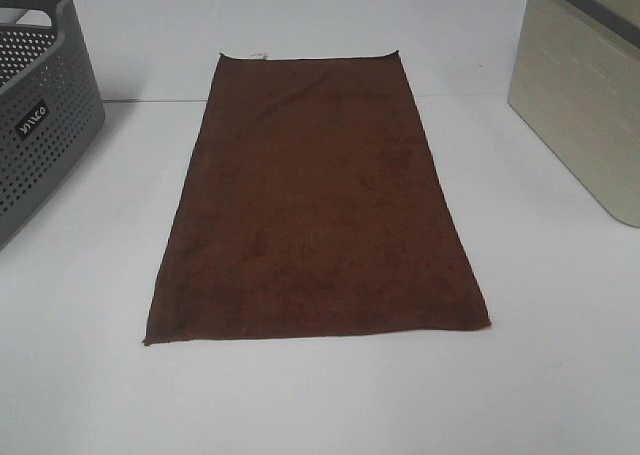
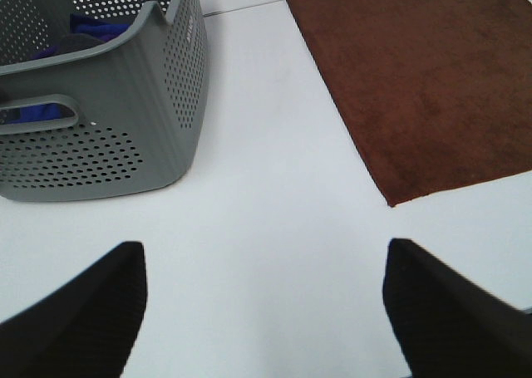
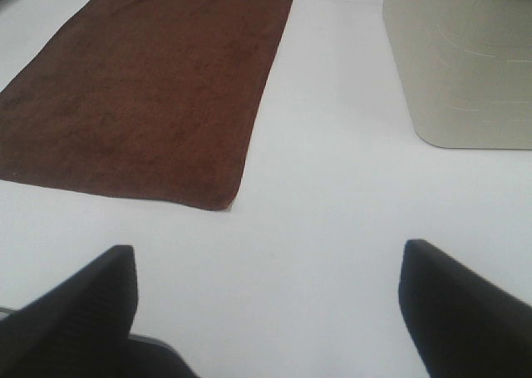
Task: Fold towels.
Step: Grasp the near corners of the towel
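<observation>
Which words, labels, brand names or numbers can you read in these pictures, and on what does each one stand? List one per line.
On the grey basket: a small dark label with white capital letters, tilted and too blurred to read for sure.
On the brown towel: a small white tag at its far edge, too small to show any print.
On the beige bin: no text visible.

towel [image 1: 318,195]: dark brown, plain | desk [image 1: 320,395]: white | basket [image 1: 40,125]: grey, perforated dot pattern | cloth [image 2: 91,31] in basket: blue | bin [image 1: 585,105]: pale beige
</observation>
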`<act>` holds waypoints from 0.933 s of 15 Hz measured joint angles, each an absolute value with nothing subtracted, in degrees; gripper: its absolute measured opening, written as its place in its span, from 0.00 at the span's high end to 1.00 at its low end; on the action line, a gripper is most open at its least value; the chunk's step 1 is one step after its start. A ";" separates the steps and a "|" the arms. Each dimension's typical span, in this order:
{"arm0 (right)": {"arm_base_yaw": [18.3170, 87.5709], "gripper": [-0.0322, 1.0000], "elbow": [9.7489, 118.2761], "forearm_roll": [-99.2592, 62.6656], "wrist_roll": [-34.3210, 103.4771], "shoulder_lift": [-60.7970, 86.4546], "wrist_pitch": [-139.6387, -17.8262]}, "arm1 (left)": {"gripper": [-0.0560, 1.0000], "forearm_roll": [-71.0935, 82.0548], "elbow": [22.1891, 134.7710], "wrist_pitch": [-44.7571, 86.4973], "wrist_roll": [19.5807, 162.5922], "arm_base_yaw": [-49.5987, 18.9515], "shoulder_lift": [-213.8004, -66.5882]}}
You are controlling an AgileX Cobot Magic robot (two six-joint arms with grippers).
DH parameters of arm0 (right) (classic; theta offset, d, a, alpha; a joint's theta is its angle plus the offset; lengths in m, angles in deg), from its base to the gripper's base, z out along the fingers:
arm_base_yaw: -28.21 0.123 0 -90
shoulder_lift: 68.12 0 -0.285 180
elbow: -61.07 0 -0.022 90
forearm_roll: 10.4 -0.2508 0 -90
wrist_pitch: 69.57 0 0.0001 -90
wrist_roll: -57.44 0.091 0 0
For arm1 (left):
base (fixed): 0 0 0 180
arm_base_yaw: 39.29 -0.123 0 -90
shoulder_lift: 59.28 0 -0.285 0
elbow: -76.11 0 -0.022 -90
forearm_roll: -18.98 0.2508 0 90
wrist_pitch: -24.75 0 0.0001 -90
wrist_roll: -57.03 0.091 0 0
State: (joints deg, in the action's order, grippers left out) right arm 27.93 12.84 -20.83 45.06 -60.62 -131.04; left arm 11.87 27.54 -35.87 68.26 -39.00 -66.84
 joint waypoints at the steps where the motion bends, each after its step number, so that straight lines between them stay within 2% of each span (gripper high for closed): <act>1: 27.93 0.19 12.84 -20.83 45.06 -60.62 -131.04 | 0.24 11.87 27.54 -35.87 68.26 -39.00 -66.84; 9: 27.93 0.21 12.84 -20.43 48.85 -59.82 -130.36 | 0.24 11.76 28.34 -32.60 65.56 -39.00 -67.75; 14: 27.93 0.23 16.17 -20.49 53.83 -44.70 -127.38 | 0.24 4.20 27.88 -21.66 60.41 -39.00 -81.79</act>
